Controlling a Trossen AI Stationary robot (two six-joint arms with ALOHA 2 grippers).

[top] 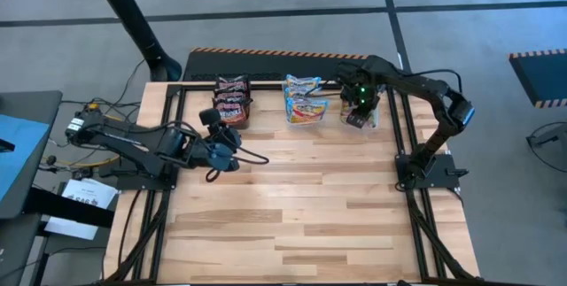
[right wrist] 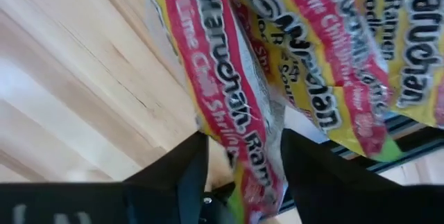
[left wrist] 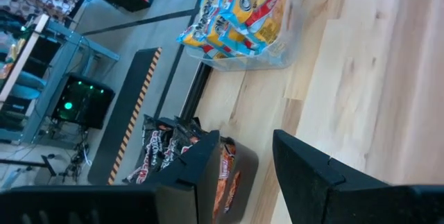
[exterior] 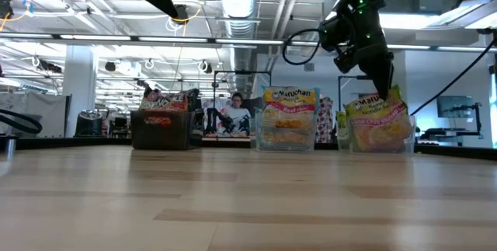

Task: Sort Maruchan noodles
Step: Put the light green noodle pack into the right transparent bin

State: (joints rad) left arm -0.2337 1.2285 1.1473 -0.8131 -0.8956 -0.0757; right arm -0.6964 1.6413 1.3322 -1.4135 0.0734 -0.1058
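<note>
The Maruchan noodles stand in three holders along the far edge. Dark packets fill a black box (top: 232,100). Blue-edged ones fill the middle clear tub (top: 304,100). Yellow-green ones fill the right clear tub (exterior: 380,130). My right gripper (right wrist: 243,168) points straight down over the right tub, open. Its fingers stand on either side of the top edge of one yellow-green packet (right wrist: 232,106), which stands upright in the tub. My left gripper (left wrist: 246,175) hovers open and empty above the table, near the black box (left wrist: 173,161). My right gripper comes from above with one finger (right wrist: 184,175) on each side of the yellow-green packet's top edge (right wrist: 250,165). I cannot tell whether the fingers touch it. The packet stands in the tub among the others.
Bare wood spreads from the three holders to the table's near edge. A black metal frame (top: 403,135) runs along the table's sides. People sit in the room beyond the far edge (exterior: 233,111).
</note>
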